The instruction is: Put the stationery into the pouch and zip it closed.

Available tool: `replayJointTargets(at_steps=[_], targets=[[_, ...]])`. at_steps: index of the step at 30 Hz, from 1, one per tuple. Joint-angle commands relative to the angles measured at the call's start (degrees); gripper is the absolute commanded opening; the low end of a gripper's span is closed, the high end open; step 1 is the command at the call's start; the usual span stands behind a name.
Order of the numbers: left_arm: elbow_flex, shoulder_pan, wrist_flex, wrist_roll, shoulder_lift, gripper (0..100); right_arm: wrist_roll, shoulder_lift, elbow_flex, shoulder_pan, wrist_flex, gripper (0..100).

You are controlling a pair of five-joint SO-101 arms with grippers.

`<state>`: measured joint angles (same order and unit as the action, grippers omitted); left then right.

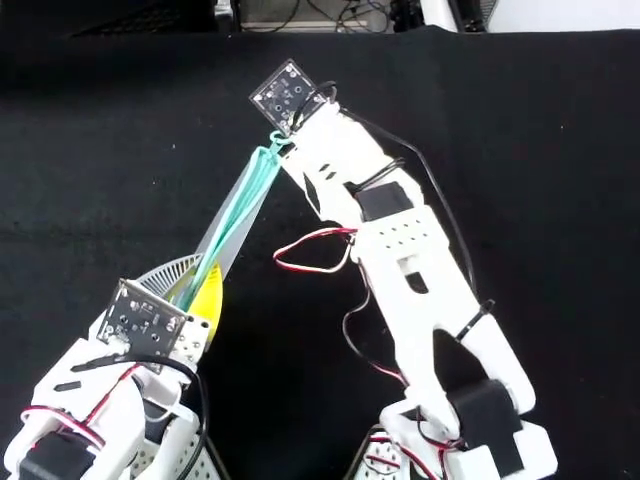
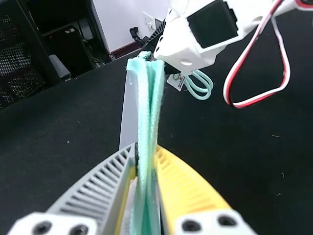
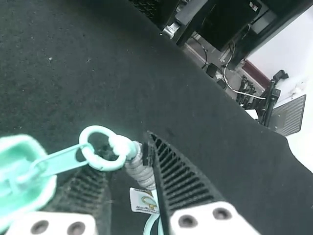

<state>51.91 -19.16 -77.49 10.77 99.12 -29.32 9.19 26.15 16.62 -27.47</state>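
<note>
**Currently: one pouch strung between two grippers**

Count: two arms, two grippers, one pouch, one zip slider with one flat pull tab, one ring, one small tag.

Pouch: clear-walled with a mint zip tape. It runs as a narrow strip across the black table cloth, from the left gripper at the near end up to the right gripper at the far end.

Left gripper: clamped on the pouch's near end. In the left wrist view the grey finger and the yellow finger press the zip tape from either side, with no gap showing.

Right gripper: its black ridged fingers sit on either side of the ring's knotted stem. They appear to be closed on the ring, though the contact itself lies in shadow. Slider and pull tab lie just beyond the fingertips, and the tag hangs between the fingers.

Hidden or unclear: the left wrist view shows two mint loops beside the right gripper, where its own wrist view shows one ring, so the count is unsure. The pouch's contents cannot be made out through its wall. Both arm bases are cut off at the near edge of the high view.
</note>
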Motion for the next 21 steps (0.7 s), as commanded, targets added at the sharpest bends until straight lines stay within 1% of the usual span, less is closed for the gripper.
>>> replayJointTargets(at_steps=[1,4,6,8,12,13,15,18,21], targets=[[-0.6,-0.3,-2.1,0.1,0.5,3,-0.4,-2.6,-1.0,-6.7,0.1,1.1],[-0.6,-0.3,-2.1,0.2,0.5,3,-0.3,1.1,-0.6,-6.2,-1.0,1.1],[-0.5,-0.3,-2.1,0.4,0.5,3,-0.3,4.7,-0.5,-5.5,-4.1,2.4],[-0.5,-0.3,-2.2,0.5,0.5,3,-0.3,8.8,-0.2,-4.5,-8.7,7.9],[-0.5,-0.3,-2.2,0.5,0.5,3,-0.4,17.4,-0.1,-1.4,-19.9,23.0],[-0.5,-0.3,-2.1,0.5,0.5,3,-0.4,19.3,-0.1,-0.6,-22.1,24.9],[-0.4,-0.3,-2.1,0.2,0.5,3,-0.4,23.2,-0.4,0.5,-25.2,24.9],[-0.6,-0.3,-2.1,0.2,0.2,3,0.6,29.9,-0.4,1.7,-27.7,21.5],[-1.5,-0.3,-2.1,0.2,-0.2,3,6.8,38.0,-0.5,1.7,-29.8,16.3]])
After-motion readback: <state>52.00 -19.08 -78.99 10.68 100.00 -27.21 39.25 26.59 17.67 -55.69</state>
